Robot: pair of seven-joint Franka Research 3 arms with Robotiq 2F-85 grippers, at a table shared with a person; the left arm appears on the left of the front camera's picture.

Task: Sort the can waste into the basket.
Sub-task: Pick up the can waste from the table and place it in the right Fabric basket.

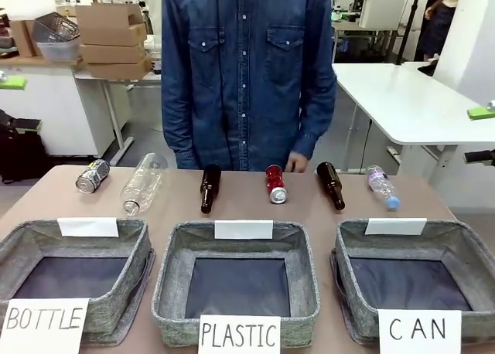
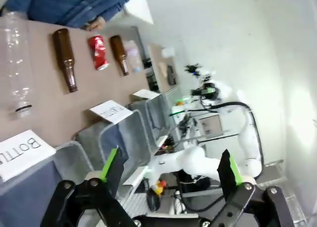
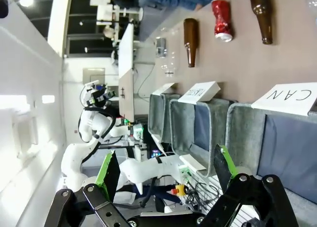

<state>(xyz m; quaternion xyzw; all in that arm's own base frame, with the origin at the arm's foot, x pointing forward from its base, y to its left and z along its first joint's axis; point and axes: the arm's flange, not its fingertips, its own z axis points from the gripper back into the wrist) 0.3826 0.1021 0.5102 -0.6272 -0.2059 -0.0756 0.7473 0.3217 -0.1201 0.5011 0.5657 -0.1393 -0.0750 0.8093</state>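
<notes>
Quick status from my side. My left gripper (image 2: 171, 165) hangs in the air on the near side of the table (image 1: 46, 203), jaws spread wide with nothing between the green pads (image 2: 110, 163). My right gripper (image 3: 166, 165) is the same deal: wide apart and holding nothing.

Both cans lie on the far part of the table, in a row of stuff in front of the person (image 1: 247, 68) in the denim shirt. The silver-grey can (image 1: 93, 176) is on its side at the far left end of that row. Going right there's a big clear plastic bottle (image 1: 143, 184), then a brown glass bottle (image 1: 209, 190). Next comes the red can (image 1: 275, 184), about mid-row, lying with one end pointing toward me. The person's hand (image 1: 296, 163) is just behind it at the far table edge, and I can't tell if it touches anything. After that come a second brown bottle (image 1: 332, 186) and a small clear bottle (image 1: 382, 188) at the right end.

On the near side, three grey fabric baskets sit side by side. The CAN basket (image 1: 349, 284) is on the right, with its white card at the near rim and its dark bottom in plain sight. The PLASTIC basket (image 1: 174, 277) is in the middle and the BOTTLE basket (image 1: 124, 288) is on the left. The red can is apart from the CAN basket, up and left of it. The silver-grey one is well apart, clear across the table.
</notes>
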